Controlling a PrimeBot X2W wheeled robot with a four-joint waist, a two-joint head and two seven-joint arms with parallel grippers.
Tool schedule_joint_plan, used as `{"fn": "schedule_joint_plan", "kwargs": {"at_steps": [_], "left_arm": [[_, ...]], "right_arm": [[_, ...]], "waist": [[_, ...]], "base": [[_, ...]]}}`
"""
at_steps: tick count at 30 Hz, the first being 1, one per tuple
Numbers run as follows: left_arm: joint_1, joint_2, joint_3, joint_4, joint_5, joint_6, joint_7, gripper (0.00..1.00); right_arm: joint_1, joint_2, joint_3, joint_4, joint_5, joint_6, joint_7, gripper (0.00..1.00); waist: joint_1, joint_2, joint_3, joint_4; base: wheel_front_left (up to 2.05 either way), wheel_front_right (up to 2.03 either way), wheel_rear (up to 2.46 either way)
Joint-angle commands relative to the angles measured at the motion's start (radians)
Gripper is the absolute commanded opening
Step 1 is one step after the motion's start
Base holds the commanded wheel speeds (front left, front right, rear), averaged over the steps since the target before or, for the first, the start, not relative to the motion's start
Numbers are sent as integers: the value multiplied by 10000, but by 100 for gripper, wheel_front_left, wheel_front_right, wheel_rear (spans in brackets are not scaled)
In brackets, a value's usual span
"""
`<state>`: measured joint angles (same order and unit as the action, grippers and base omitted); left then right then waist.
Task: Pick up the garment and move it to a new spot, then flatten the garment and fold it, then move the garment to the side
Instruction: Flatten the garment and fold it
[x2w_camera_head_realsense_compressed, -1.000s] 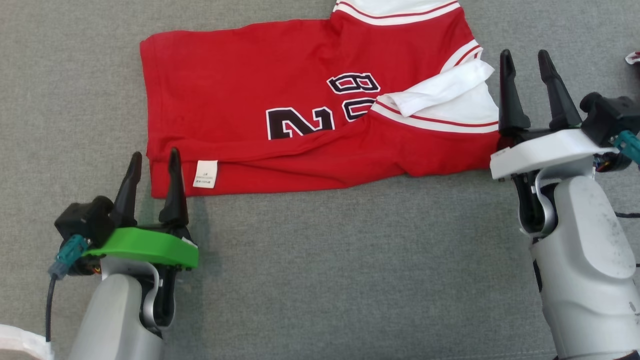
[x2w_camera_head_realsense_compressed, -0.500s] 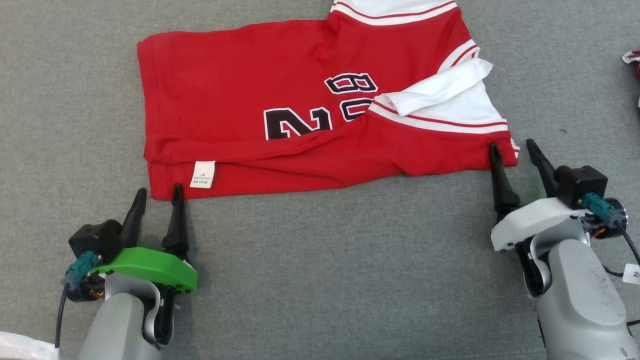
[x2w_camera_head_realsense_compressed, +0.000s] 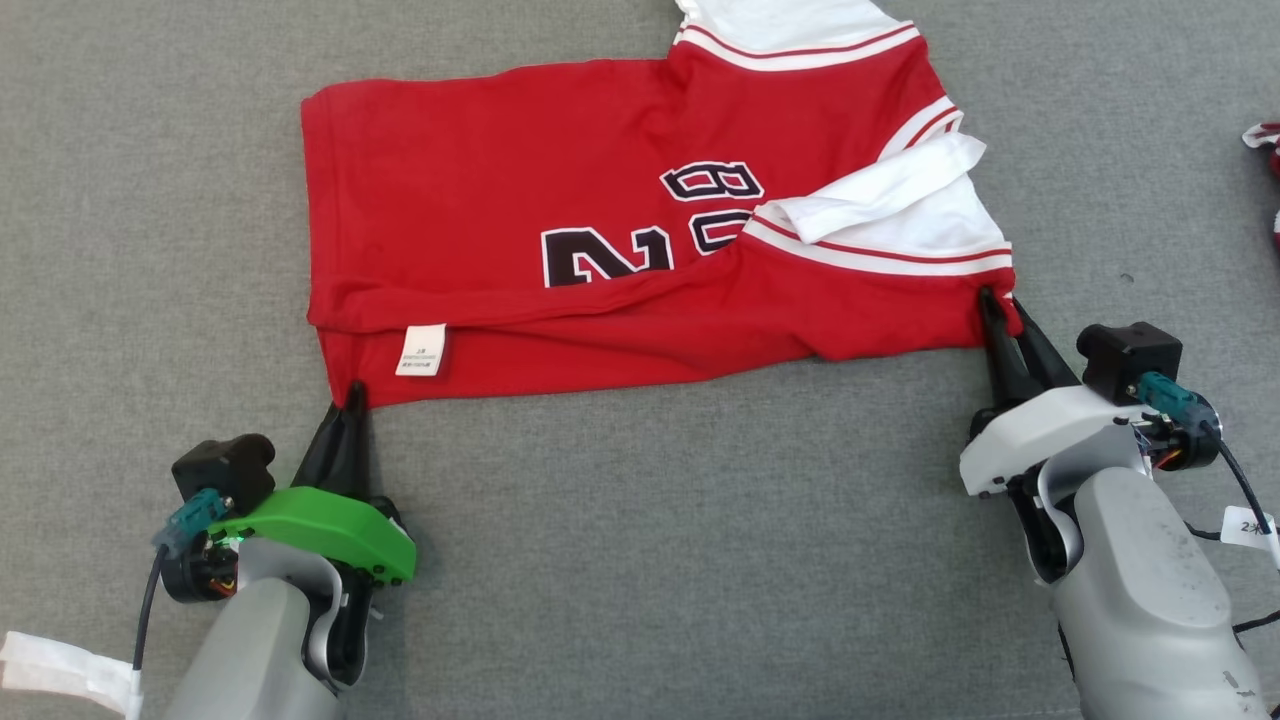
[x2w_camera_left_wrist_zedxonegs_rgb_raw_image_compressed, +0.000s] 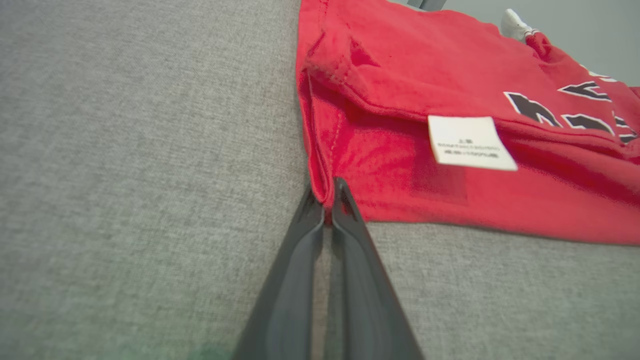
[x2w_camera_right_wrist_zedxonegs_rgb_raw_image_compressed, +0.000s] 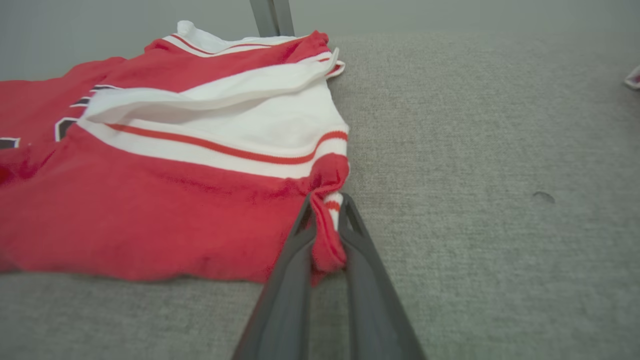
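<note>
The garment (x2w_camera_head_realsense_compressed: 620, 240) is a red jersey with white striped trim and dark numbers, lying folded across the grey cloth surface (x2w_camera_head_realsense_compressed: 640, 520). My left gripper (x2w_camera_head_realsense_compressed: 350, 395) is shut on the garment's near left corner; the left wrist view shows the red hem (x2w_camera_left_wrist_zedxonegs_rgb_raw_image_compressed: 325, 192) pinched between the two dark fingers (x2w_camera_left_wrist_zedxonegs_rgb_raw_image_compressed: 300, 250), with a white care label (x2w_camera_left_wrist_zedxonegs_rgb_raw_image_compressed: 467, 142) just to the right. My right gripper (x2w_camera_head_realsense_compressed: 998, 305) is shut on the near right corner, where the right wrist view shows bunched red and white cloth (x2w_camera_right_wrist_zedxonegs_rgb_raw_image_compressed: 327, 235) between the fingers (x2w_camera_right_wrist_zedxonegs_rgb_raw_image_compressed: 292, 270).
A scrap of another red and white cloth (x2w_camera_head_realsense_compressed: 1265, 135) lies at the far right edge. A white tag (x2w_camera_head_realsense_compressed: 1250, 525) hangs off my right arm's cable. Open grey surface spreads between my two arms and to the left of the garment.
Both grippers, open a moment ago beside the near corners, have closed on the garment's hem. The garment's near edge has shifted slightly to the right and toward me.
</note>
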<state>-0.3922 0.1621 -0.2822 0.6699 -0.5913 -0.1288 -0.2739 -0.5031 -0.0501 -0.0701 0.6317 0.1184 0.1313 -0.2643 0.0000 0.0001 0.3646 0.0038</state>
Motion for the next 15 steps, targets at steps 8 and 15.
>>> {"fn": "schedule_joint_plan", "kwargs": {"at_steps": [8,15], "left_arm": [[-120,284,1241,-1805,275,-28,100,0],[551,238,1753,-2418,919,-19,102,0]], "right_arm": [[-419,-98,108,-696,885,-14,3,0],[-470,-783,720,-727,2063,-16,589,0]], "waist": [[0,-1,-822,138],[0,-1,-1670,172]], "base": [[0,0,0],[0,0,0]]}}
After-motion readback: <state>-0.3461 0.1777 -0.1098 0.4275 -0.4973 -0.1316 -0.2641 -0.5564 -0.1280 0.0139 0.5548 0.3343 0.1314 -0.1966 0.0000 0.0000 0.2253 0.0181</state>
